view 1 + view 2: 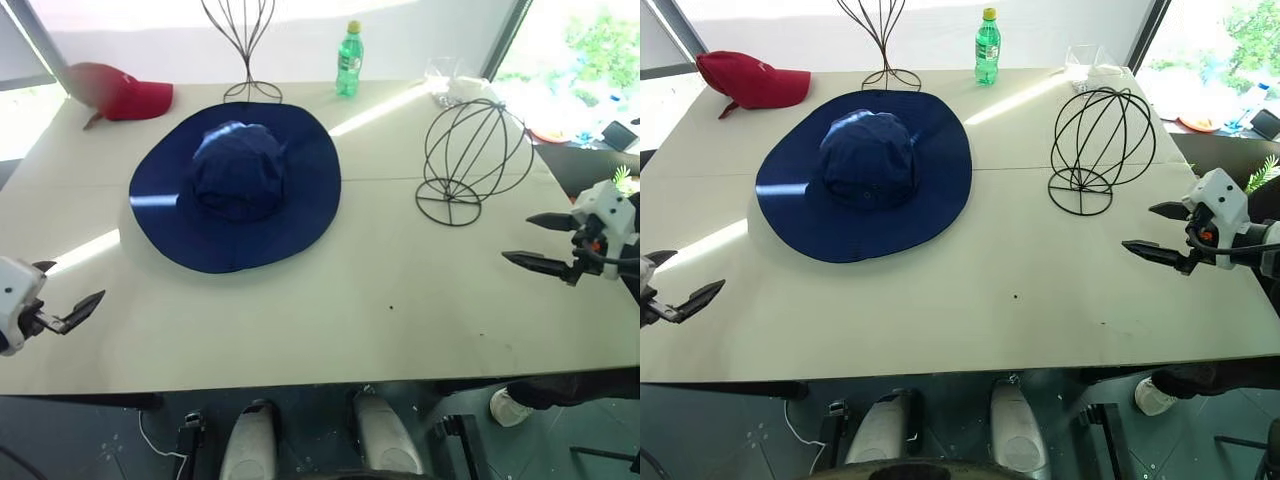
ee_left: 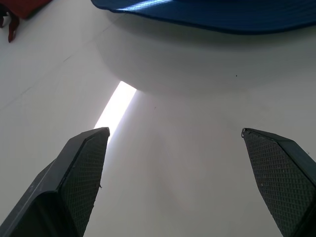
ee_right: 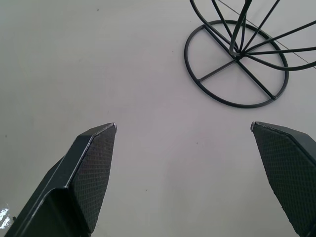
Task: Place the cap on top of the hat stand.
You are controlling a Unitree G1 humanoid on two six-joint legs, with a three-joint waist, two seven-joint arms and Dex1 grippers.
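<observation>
The table [image 1: 330, 330] has its bare near edge closest, a wide pale top. On it the cap [image 1: 236, 180] lies flat, crown up, left of centre, its brim spread round and touching nothing else. Well to its right stands the hat stand [image 1: 470, 155], upright on its ring base, with nothing on it. Behind the cap rises a tall stand [image 1: 240, 45], and beside that a green bottle [image 1: 349, 60]. A red cap [image 1: 120, 92] sits at the far left corner. The left gripper [image 1: 62, 300] hovers over the table's near left edge, fingers wide apart and holding nothing. The right gripper [image 1: 545, 243] hangs near the hat stand, fingers likewise spread and holding nothing
</observation>
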